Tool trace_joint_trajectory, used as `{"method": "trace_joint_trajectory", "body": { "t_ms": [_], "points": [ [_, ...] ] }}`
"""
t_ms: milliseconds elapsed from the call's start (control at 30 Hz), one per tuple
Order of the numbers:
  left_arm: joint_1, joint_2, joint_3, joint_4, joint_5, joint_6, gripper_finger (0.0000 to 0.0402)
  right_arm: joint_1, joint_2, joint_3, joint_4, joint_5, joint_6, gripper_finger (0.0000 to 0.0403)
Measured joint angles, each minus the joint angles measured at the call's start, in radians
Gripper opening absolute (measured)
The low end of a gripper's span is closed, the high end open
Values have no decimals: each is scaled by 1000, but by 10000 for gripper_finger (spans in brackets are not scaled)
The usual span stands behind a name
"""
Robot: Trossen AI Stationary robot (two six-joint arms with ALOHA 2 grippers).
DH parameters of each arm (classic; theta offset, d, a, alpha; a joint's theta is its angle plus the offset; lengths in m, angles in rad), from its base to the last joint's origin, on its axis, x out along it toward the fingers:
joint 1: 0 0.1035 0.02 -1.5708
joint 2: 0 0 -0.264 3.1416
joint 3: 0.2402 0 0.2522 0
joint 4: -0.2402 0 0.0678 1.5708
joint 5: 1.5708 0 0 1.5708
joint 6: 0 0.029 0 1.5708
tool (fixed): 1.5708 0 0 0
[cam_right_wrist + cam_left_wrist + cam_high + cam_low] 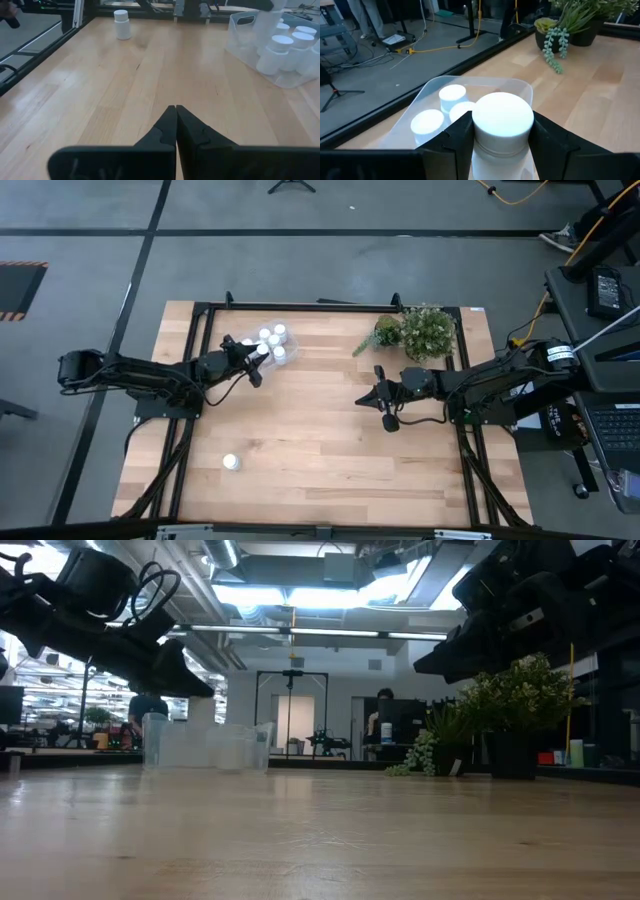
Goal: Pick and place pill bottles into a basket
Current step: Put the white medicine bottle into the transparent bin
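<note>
My left jaws (502, 145) grasp a bottle (502, 120) over the basket (517, 89); right jaws (175, 125) clenched empty; one bottle (231, 463) left on the counter (330, 440).

The wooden table (330, 440) carried the clear basket (283, 356) near its back edge, plants (415, 332) well beside the basket, and one pill bottle (231, 463) well in front.

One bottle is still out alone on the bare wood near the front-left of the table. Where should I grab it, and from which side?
Grip the lone bottle across its round body just under the cap, coming straight down from above. It stands upright with open wood all around, so any finger orientation should fit. The right gripper is shut and empty; the left gripper holds a bottle over the basket.
</note>
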Motion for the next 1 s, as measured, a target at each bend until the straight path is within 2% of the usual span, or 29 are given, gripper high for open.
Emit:
{"method": "trace_joint_trajectory", "body": {
  "t_ms": [267, 567, 1000],
  "points": [
    [0, 21, -4, -4, -12, 0, 152, -1, 0, 0, 10, 8, -6, 2],
    [41, 108, 29, -3, -9, 8, 152, -1, 1, 0, 43, 10, -29, 2],
    [133, 232, 39, 93, 118, -1, 152, -1, 1, 0, 45, 11, -34, 2]
  ]
}}
